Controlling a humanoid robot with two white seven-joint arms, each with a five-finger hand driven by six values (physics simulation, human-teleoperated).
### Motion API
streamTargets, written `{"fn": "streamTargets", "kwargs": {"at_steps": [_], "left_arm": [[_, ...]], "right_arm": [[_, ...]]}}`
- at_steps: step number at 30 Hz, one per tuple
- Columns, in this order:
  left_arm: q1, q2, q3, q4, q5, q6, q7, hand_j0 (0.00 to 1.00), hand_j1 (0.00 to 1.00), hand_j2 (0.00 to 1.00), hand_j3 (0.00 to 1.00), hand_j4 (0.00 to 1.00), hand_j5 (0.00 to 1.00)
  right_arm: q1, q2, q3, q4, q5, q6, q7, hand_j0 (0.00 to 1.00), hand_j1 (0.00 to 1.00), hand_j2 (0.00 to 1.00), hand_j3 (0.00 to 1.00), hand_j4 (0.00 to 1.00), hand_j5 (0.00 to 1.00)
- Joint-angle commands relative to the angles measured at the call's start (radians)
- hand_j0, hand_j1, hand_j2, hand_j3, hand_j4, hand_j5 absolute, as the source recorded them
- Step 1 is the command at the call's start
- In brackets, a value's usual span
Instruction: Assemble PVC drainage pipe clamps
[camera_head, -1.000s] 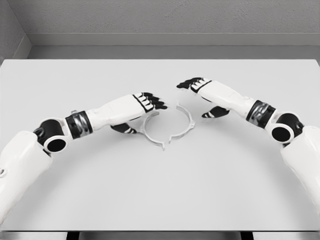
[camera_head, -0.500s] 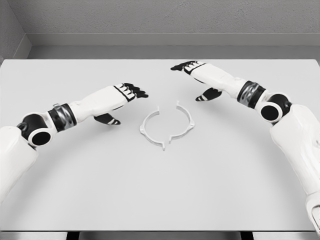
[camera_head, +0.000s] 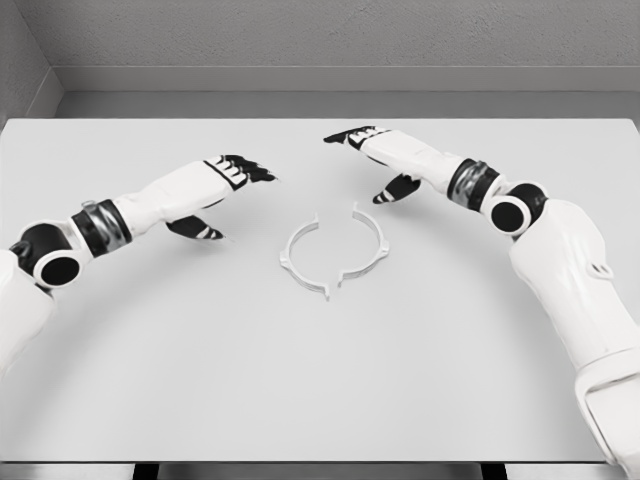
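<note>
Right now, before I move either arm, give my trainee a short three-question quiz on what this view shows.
1. True or false: the left hand is gripping a clamp half.
2. Multiple choice: the two clamp halves on the table are A) stacked, B) facing each other as a ring with small gaps, C) at opposite table edges.
3. Which hand sits farther toward the back of the table?

Key: 1. False, both hands are open and hold nothing. 2. B. 3. The right hand.

Pale plastic-looking clamp halves (camera_head: 333, 252) lying matt, bench (camera_head: 320, 380) showing smooth matt grey (no gloss), arm shells gleaming glossy white
</note>
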Motion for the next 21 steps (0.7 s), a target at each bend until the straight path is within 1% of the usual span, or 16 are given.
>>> {"fn": "streamTargets", "kwargs": {"at_steps": [1,8,14,21], "left_arm": [[0.000,0.024,0.024,0.007,0.022,0.001,0.001,1.00,1.00,1.00,1.00,1.00,1.00],[0.000,0.025,0.022,0.010,0.022,0.001,0.001,1.00,1.00,1.00,1.00,1.00,1.00],[-0.002,0.025,0.022,0.009,0.022,0.001,0.001,1.00,1.00,1.00,1.00,1.00,1.00],[-0.003,0.025,0.022,0.010,0.022,0.001,0.001,1.00,1.00,1.00,1.00,1.00,1.00]], "right_arm": [[-0.002,0.020,-0.001,0.025,0.008,0.002,-0.001,1.00,1.00,1.00,1.00,1.00,1.00],[-0.009,0.037,-0.001,0.054,0.022,0.002,-0.001,1.00,1.00,1.00,1.00,1.00,1.00],[-0.009,0.037,-0.001,0.054,0.025,0.002,-0.001,1.00,1.00,1.00,1.00,1.00,1.00],[-0.009,0.037,0.019,0.052,0.025,0.002,-0.001,1.00,1.00,1.00,1.00,1.00,1.00]]}}
